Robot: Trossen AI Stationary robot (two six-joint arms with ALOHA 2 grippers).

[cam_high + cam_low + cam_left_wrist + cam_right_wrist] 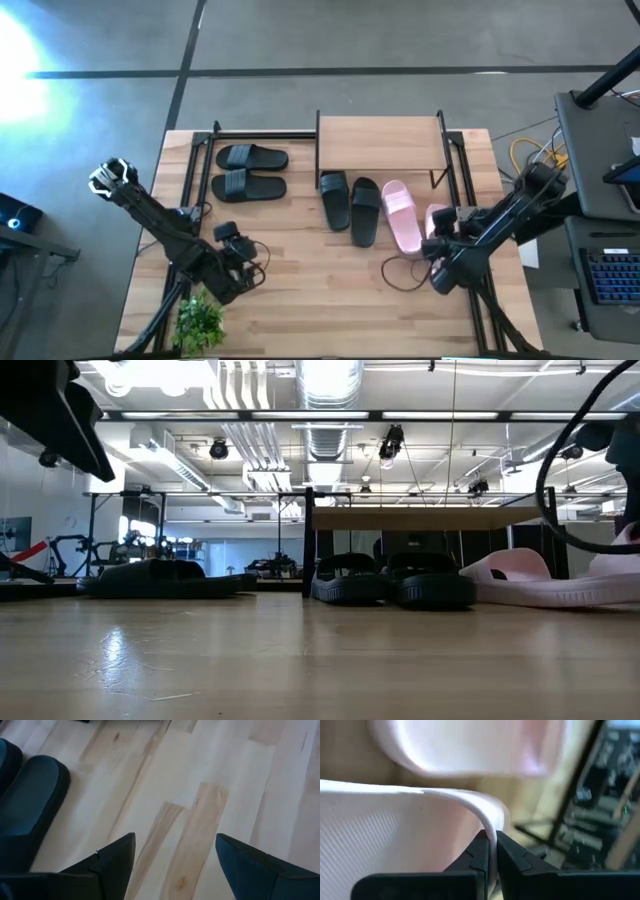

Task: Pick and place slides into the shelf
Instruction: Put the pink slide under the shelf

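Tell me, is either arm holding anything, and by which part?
Yes. The right end effector is shut on a pale pink slide, pinching the thin edge of its strap. The left end effector is open over bare table, holding nothing.

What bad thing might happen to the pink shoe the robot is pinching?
The right gripper pinches only the thin strap edge of one pink slide, so it might slip out when lifted. The other pink slide lies right beside it and could get bumped. The shelf frame stands close, so the dangling slide might catch on it.
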